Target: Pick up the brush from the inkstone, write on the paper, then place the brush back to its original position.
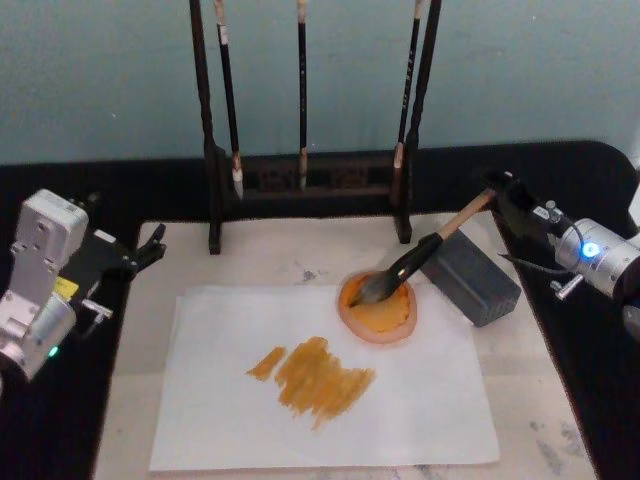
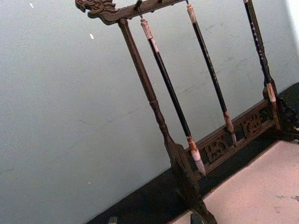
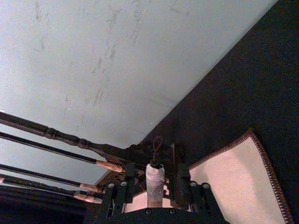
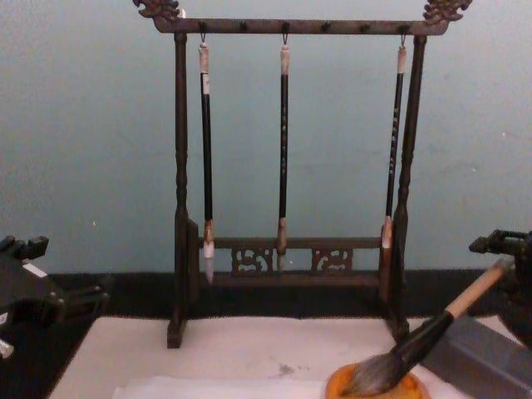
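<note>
Brush [image 1: 420, 250]: bristles in inkstone [image 1: 400, 328], handle across grey block [image 1: 472, 282] right of inkstone. Right gripper [image 1: 497, 195]: fingers spread, flanking handle end. Left gripper [image 1: 152, 245]: parked well left of inkstone, spread.

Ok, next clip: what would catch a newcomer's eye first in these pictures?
The broad orange-brown strokes across the middle of the white paper stand out first. Next, the brush lies slanted with its bristles in the orange inkstone and its handle over a grey block, the right gripper at its far end. Behind, three thin brushes hang from a dark wooden rack; the left gripper sits parked at the left.
</note>
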### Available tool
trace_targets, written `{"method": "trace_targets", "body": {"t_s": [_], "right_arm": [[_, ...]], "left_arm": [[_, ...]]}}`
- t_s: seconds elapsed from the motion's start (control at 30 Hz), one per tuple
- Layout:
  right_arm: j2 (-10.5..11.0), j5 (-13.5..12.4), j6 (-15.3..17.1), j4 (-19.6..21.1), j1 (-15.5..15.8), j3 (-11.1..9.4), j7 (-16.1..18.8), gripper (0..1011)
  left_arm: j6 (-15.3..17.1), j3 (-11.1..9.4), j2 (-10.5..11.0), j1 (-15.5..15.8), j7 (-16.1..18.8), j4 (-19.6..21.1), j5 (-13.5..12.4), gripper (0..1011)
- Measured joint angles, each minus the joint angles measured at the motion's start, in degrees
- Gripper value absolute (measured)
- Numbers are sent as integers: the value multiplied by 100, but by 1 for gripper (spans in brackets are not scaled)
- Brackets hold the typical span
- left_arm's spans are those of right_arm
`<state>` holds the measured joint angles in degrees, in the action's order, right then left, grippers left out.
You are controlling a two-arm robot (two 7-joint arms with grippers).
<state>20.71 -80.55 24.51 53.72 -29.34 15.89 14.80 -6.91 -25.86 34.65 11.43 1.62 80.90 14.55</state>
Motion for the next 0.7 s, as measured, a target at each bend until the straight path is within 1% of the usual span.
{"method": "trace_targets", "body": {"t_s": [0.07,0.1,0.13,0.17,0.23,0.27,0.3,0.37,0.4,0.53,0.63,0.7], "right_arm": [[0,0,1,1,1,-2,-2,639],[0,0,1,1,2,-2,-2,639],[0,1,1,2,2,-2,-3,674],[0,1,2,3,3,-2,-3,731],[0,1,2,3,3,-2,-4,797],[0,1,3,3,3,-2,-4,813],[0,1,3,3,4,-2,-4,855],[0,1,4,3,3,-2,-4,888],[0,1,4,3,3,-2,-4,933],[0,1,6,3,3,-2,-4,1000],[14,1,2,44,21,16,-23,1000],[50,-19,-18,169,78,49,-78,1000]], "left_arm": [[0,0,0,0,0,0,0,1010],[0,0,0,0,0,0,0,1010],[0,0,0,0,0,0,0,1010],[0,0,0,0,0,0,0,1010],[0,0,0,0,0,1,0,1010],[0,0,0,0,0,0,0,1010],[0,0,0,0,0,1,0,1010],[0,0,0,-1,0,0,0,1010],[0,0,0,0,0,0,0,1010],[0,0,0,0,0,0,0,1010],[0,0,0,0,0,0,0,1009],[0,0,0,0,0,0,0,1010]]}}
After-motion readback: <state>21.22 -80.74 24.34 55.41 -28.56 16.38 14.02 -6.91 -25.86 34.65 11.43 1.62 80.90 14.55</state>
